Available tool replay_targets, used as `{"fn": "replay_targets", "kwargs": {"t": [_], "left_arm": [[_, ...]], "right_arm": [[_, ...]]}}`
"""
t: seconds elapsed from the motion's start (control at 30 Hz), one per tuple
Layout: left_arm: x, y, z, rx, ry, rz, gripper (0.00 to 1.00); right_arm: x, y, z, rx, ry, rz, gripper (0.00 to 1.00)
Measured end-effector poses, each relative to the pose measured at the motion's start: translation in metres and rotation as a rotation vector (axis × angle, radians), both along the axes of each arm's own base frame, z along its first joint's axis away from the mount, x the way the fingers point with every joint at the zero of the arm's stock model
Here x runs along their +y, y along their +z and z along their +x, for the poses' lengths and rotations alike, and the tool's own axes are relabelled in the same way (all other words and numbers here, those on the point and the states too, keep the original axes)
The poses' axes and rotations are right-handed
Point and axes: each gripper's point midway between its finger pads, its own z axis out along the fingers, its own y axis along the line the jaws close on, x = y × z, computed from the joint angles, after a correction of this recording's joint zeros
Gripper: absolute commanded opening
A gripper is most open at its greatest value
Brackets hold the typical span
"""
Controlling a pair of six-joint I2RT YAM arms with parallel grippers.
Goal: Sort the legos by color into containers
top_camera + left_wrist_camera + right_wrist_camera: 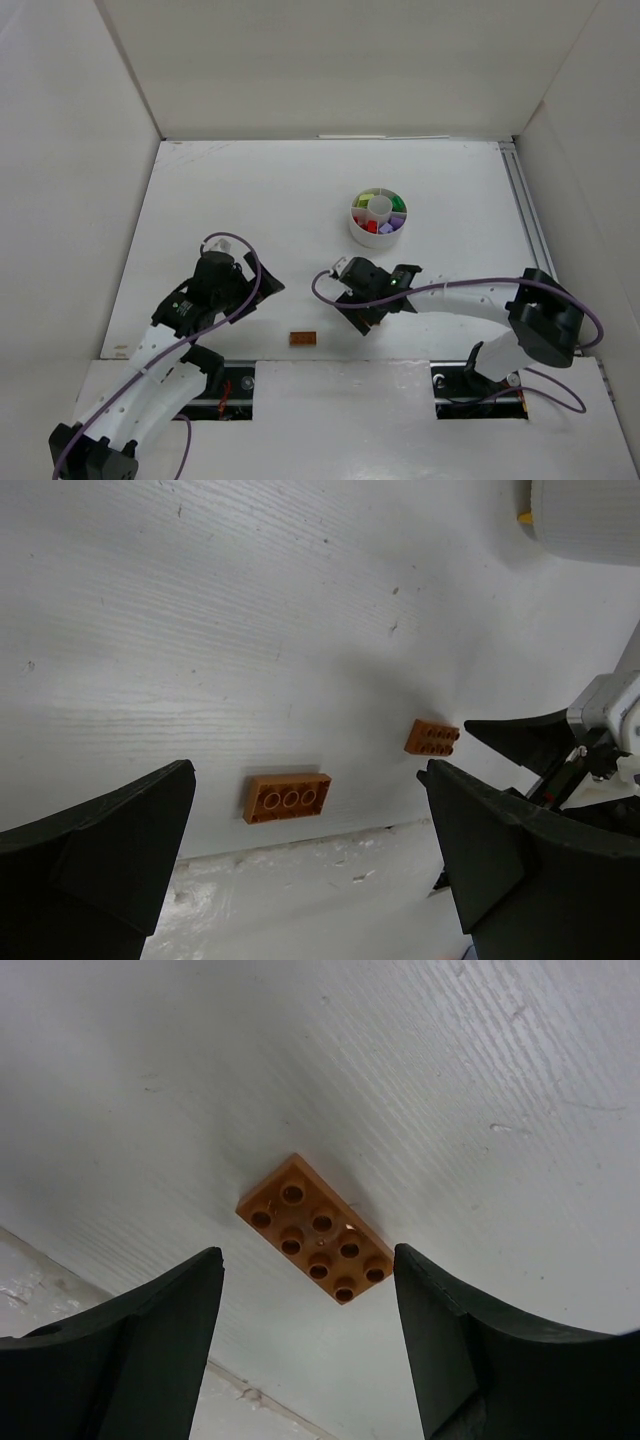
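Note:
A round white dish (355, 226) stands on the table with purple, red, green and yellow-green legos in its wedges. It also shows at the left wrist view's top right corner (590, 520). Two orange-brown legos lie on the table near its front edge. One lies studs down (302, 338), below my open left gripper (262, 285), and shows in the left wrist view (287, 797). The other lies studs up (315, 1228) between the fingers of my open right gripper (360, 314), which hovers low over it. The left wrist view shows it too (432, 737).
The table's front edge, a seam onto a rougher white ledge (300, 880), runs just in front of both bricks. White walls (70, 200) enclose the table on three sides. A rail (525, 215) runs along the right side.

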Motion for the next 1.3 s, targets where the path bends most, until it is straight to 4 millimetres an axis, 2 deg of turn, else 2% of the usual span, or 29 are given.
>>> {"fn": "replay_targets", "kwargs": {"t": [0.17, 0.27, 0.3, 0.33, 0.53, 0.7, 0.77, 0.83, 0.93, 1.0, 1.13, 1.23, 1.3], "left_arm": [[0.001, 0.001, 0.001, -0.007, 0.003, 0.001, 1.0], [0.001, 0.002, 0.001, -0.015, 0.007, 0.002, 1.0], [0.002, 0.003, 0.002, -0.017, 0.008, 0.002, 1.0], [0.002, 0.003, 0.002, -0.02, 0.009, 0.002, 1.0], [0.002, 0.006, 0.003, -0.029, 0.012, 0.001, 1.0], [0.001, 0.008, 0.006, -0.048, 0.004, 0.001, 1.0], [0.0, 0.009, 0.01, -0.054, -0.005, 0.008, 1.0], [-0.003, 0.014, 0.016, -0.065, -0.016, 0.017, 1.0], [-0.007, 0.025, 0.03, -0.091, -0.036, 0.036, 1.0], [-0.011, 0.035, 0.043, -0.117, -0.047, 0.05, 1.0], [-0.017, 0.053, 0.07, -0.172, -0.055, 0.075, 1.0], [-0.018, 0.062, 0.094, -0.202, -0.051, 0.083, 1.0], [-0.014, 0.062, 0.109, -0.209, -0.04, 0.09, 1.0]], "right_arm": [[0.002, -0.018, -0.003, 0.036, 0.03, -0.034, 0.66], [0.005, -0.019, 0.0, 0.035, 0.036, -0.038, 0.64], [0.006, -0.019, 0.0, 0.034, 0.035, -0.038, 0.53], [0.006, -0.019, 0.001, 0.032, 0.034, -0.039, 0.49], [0.007, -0.018, 0.003, 0.025, 0.024, -0.036, 0.32], [0.011, -0.011, 0.007, -0.004, 0.03, -0.014, 0.26], [0.017, 0.002, 0.015, -0.047, 0.04, 0.018, 0.25], [0.027, 0.024, 0.026, -0.111, 0.045, 0.071, 0.25], [0.043, 0.074, 0.056, -0.238, 0.033, 0.196, 0.22], [0.047, 0.112, 0.086, -0.348, -0.009, 0.29, 0.22], [0.019, 0.158, 0.145, -0.487, -0.139, 0.385, 0.22], [-0.013, 0.177, 0.186, -0.574, -0.235, 0.396, 0.22], [-0.024, 0.186, 0.203, -0.623, -0.26, 0.397, 0.23]]}}
